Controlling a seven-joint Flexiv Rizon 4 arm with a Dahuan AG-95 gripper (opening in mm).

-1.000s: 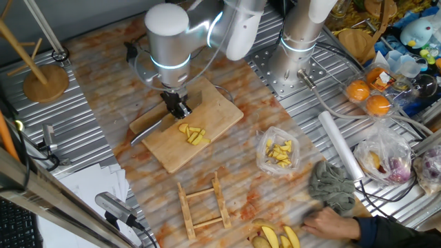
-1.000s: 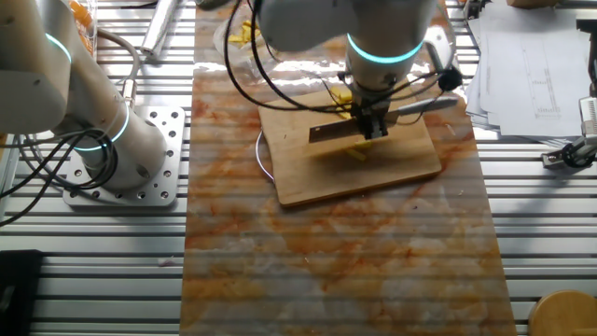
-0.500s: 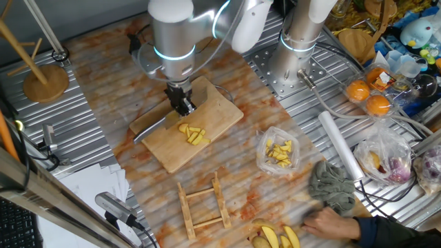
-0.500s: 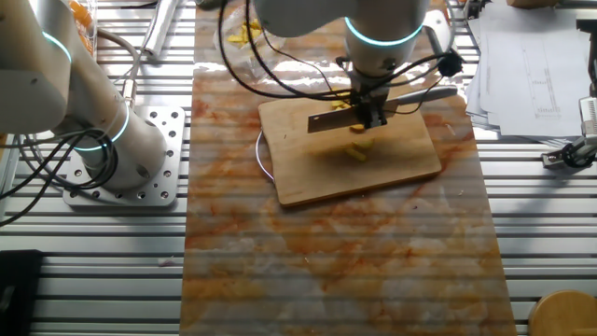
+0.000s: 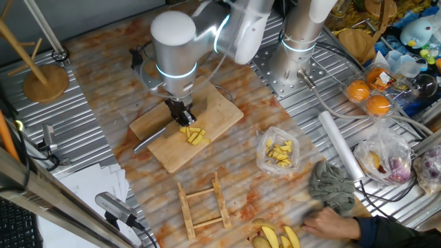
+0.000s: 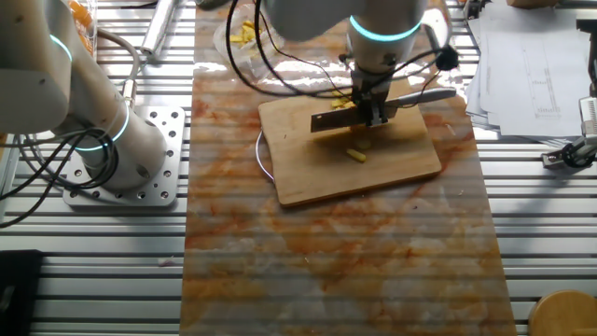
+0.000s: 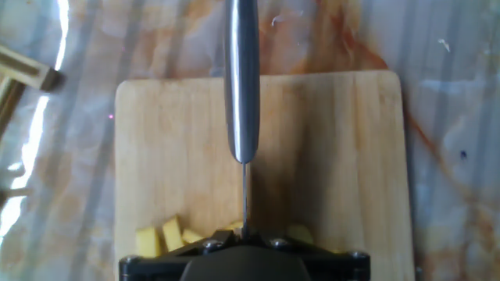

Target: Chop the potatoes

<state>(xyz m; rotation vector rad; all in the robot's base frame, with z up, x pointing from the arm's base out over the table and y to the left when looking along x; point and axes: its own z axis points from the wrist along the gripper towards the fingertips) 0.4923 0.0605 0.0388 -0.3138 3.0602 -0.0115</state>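
Observation:
On the wooden cutting board [image 5: 222, 114] lie the potatoes [image 5: 193, 135], cut into a few short yellow sticks. My gripper [image 5: 180, 114] hangs just over their far edge, shut on the knife [image 5: 149, 140], whose blade points down at the board. From the other fixed view the dark blade [image 6: 331, 119] is level under the gripper [image 6: 373, 111], the silver handle [image 6: 430, 93] sticks out to the right, and one potato stick [image 6: 355, 154] lies on the board [image 6: 396, 168] in front. In the hand view the handle [image 7: 242, 78] runs straight up over the board [image 7: 336, 156], with the potatoes [image 7: 169, 234] at the lower left beside the gripper [image 7: 244, 234].
A clear plastic tub of yellow chunks [image 5: 278, 153] lies right of the board, a small wooden rack [image 5: 203, 203] below it. A person's hand [image 5: 332, 223], a grey cloth [image 5: 333, 184], yellow wedges [image 5: 280, 238] and a white roll [image 5: 340, 145] are at the lower right. A second arm's base [image 6: 112, 140] stands left.
My gripper has carried the knife a little across the board toward the tub side, uncovering one potato stick. The potato pieces have stayed put.

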